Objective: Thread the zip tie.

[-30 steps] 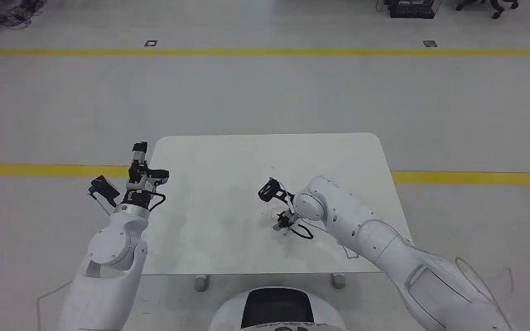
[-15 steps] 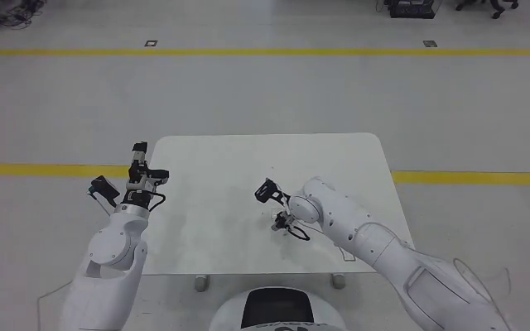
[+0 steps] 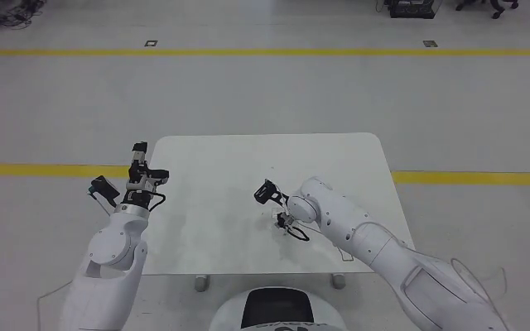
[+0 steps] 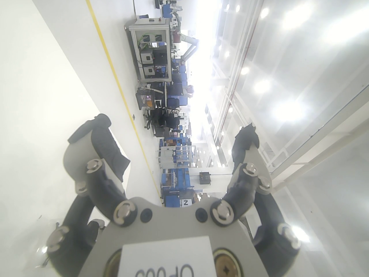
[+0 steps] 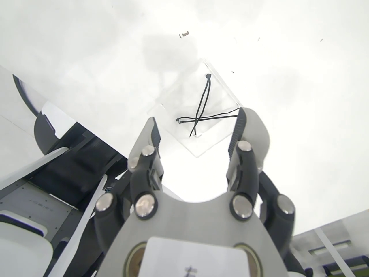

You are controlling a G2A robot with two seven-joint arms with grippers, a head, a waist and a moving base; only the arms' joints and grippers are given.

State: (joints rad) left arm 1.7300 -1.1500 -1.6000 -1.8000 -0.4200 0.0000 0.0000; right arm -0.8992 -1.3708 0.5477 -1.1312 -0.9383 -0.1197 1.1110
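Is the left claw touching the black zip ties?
Apart. Top view: left gripper at the white table's left edge; thin black plastic zip ties lie by the right gripper.

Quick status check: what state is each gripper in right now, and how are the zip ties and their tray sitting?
left gripper: open, empty, by the left edge of the table.
right gripper: open, empty, over the table.
zip ties: four, unthreaded, lying crossed in the tray.
clear tray: flat on the table, holding the ties.
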